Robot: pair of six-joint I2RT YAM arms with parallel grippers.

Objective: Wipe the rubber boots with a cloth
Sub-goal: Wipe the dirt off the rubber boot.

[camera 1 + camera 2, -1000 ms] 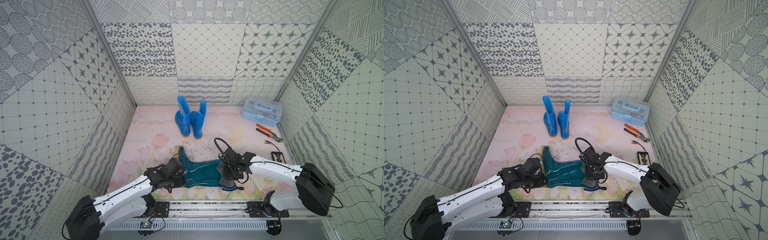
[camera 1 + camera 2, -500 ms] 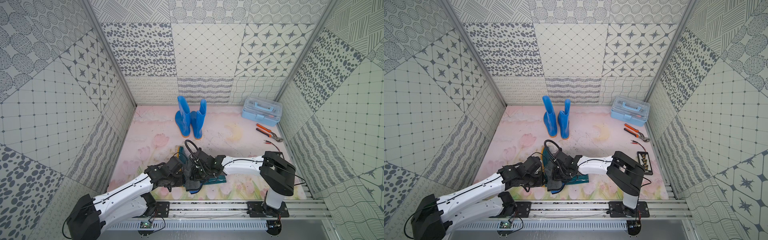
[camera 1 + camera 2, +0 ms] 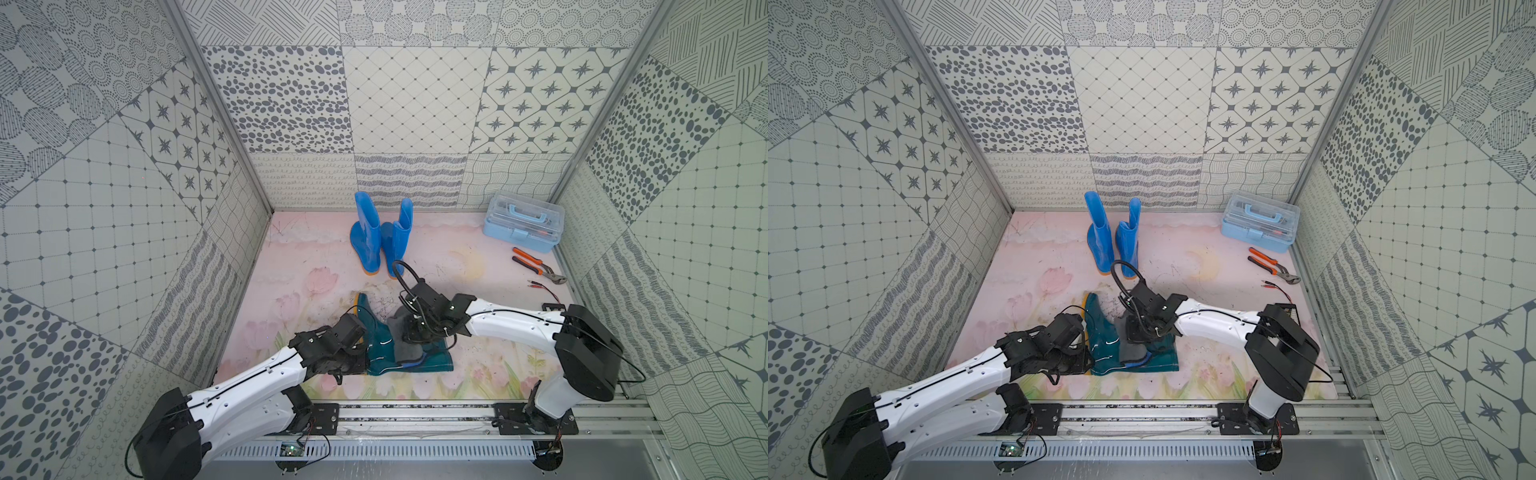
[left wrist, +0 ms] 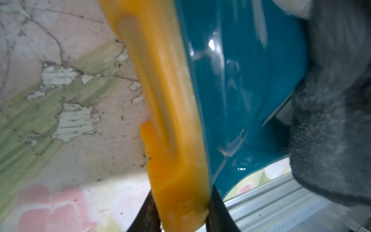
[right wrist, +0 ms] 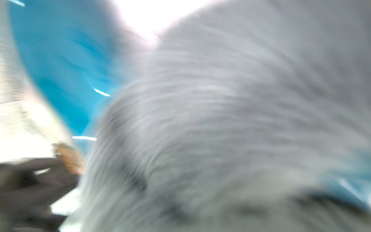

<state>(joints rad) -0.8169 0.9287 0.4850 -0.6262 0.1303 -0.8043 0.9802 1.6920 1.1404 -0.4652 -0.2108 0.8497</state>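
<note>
A dark teal-green rubber boot (image 3: 379, 341) (image 3: 1100, 337) lies on its side at the front middle of the mat. My left gripper (image 3: 362, 358) (image 3: 1087, 358) (image 4: 180, 218) is shut on its orange sole (image 4: 172, 120) at the heel, one black finger (image 4: 218, 217) on each side. My right gripper (image 3: 415, 332) (image 3: 1138, 329) presses the grey cloth (image 3: 406, 347) (image 3: 1129, 350) (image 4: 331, 120) (image 5: 220, 120) onto the middle of the boot's shaft; the cloth hides its jaws. Two bright blue rubber boots (image 3: 368, 239) (image 3: 1100, 239) stand upright together at the back.
A light blue toolbox (image 3: 524, 226) (image 3: 1260, 222) sits at the back right. Orange-handled pliers (image 3: 536, 266) (image 3: 1271, 266) and red-tipped wires (image 3: 540, 286) lie in front of it. Patterned walls close in three sides, and a metal rail (image 3: 415, 415) runs along the front.
My right gripper swept the cloth from the shaft's open end to the foot beside my left gripper, then back to mid-shaft. The left arm and the boot stayed put.
</note>
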